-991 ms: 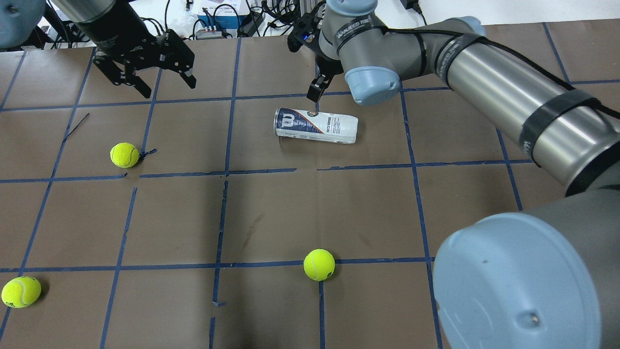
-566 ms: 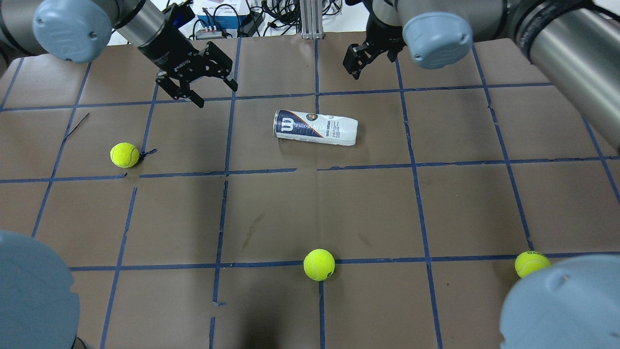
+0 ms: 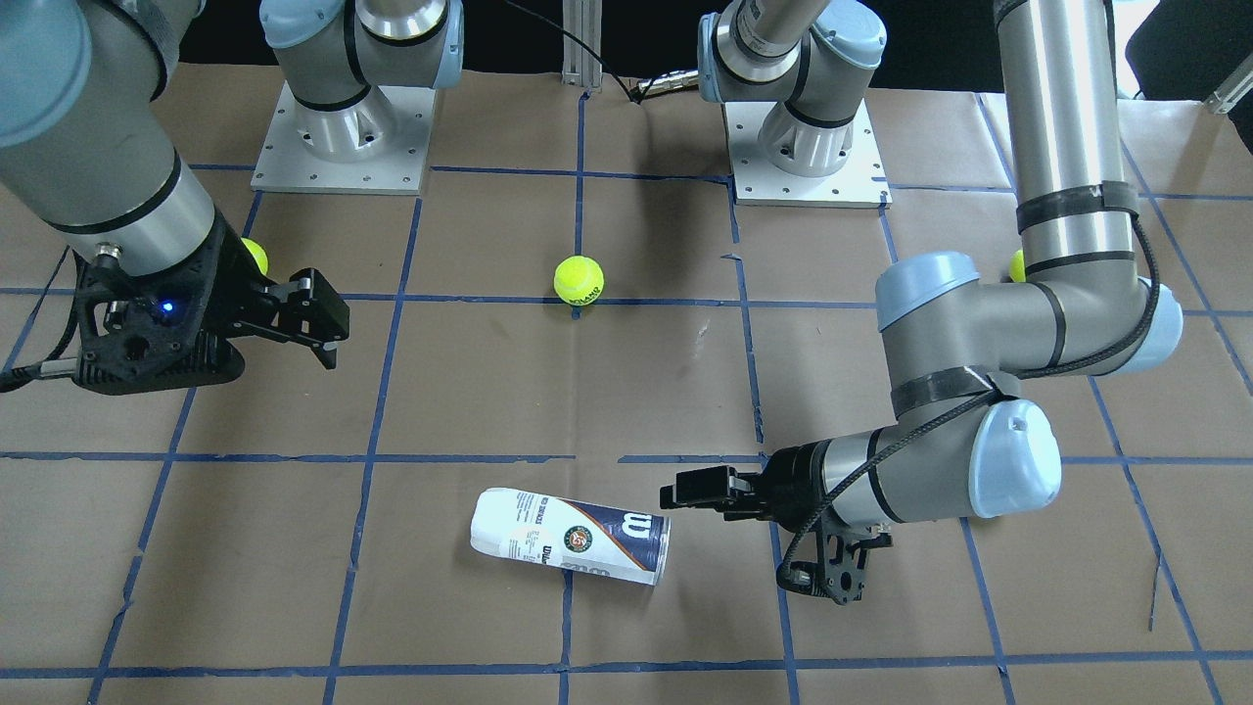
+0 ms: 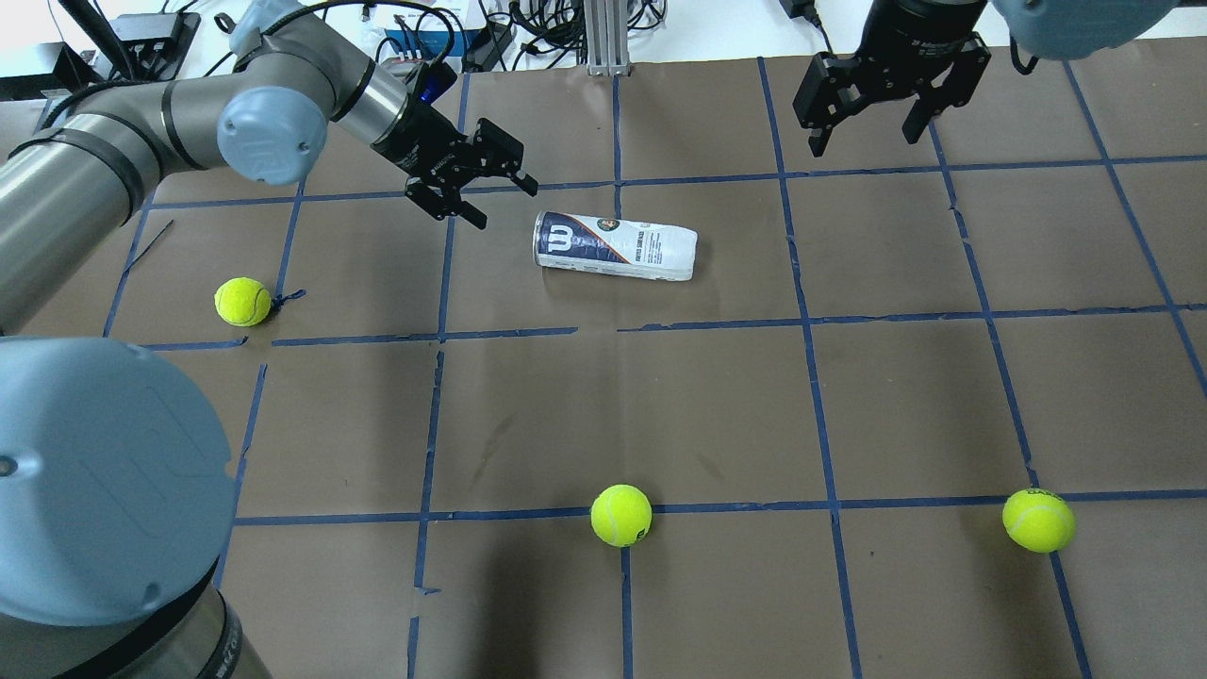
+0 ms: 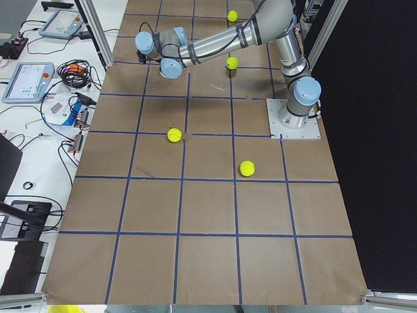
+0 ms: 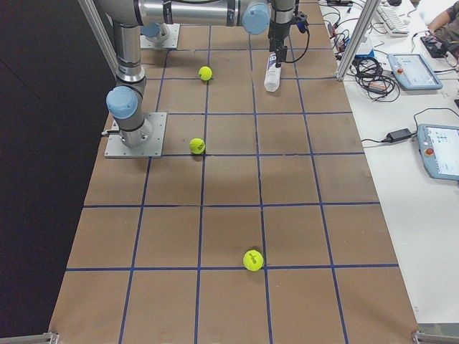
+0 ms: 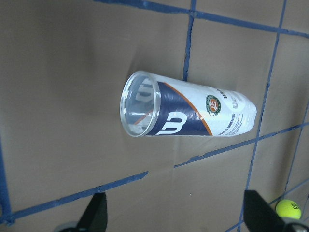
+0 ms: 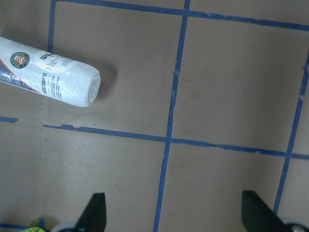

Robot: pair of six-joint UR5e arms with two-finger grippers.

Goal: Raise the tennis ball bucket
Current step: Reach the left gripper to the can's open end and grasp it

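The tennis ball bucket (image 4: 616, 245) lies unlifted just ahead of the spread, empty left gripper (image 4: 507, 206). The right gripper (image 4: 864, 143), also spread, hangs well apart; grasping and lifting remain.

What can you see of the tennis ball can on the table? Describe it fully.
The can is a slim clear plastic tube with a white-and-navy label, a white logo and a round emblem. It lies on its side on the table and looks empty, its clear-rimmed navy end facing the left end effector. Nothing else touches it.
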